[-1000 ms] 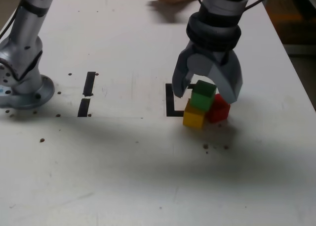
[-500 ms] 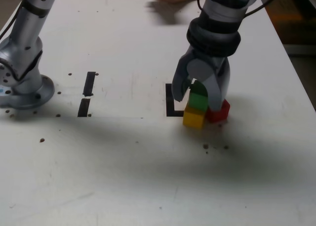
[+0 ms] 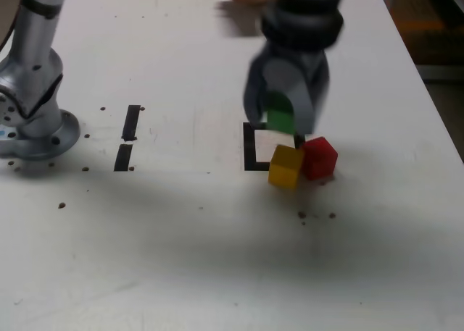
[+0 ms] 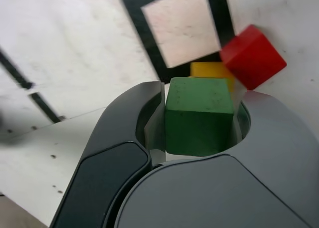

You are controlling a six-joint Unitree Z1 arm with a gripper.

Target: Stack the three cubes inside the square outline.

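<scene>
Green (image 3: 280, 115), yellow (image 3: 286, 166), red cubes (image 3: 320, 158); black outline (image 3: 250, 147).

White tabletop (image 3: 167, 244), dark specks, soft shadows; brownish area (image 3: 424, 27) beyond edge.

A pale tabletop (image 3: 159, 244) carries yellow (image 3: 286, 166) and red cubes (image 3: 320, 158) and black tape (image 3: 250, 146).

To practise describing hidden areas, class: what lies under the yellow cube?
Beneath the yellow cube, tabletop shows around its base, but the patch it covers cannot be seen. Whether any black tape of the square outline runs underneath is hidden.
</scene>
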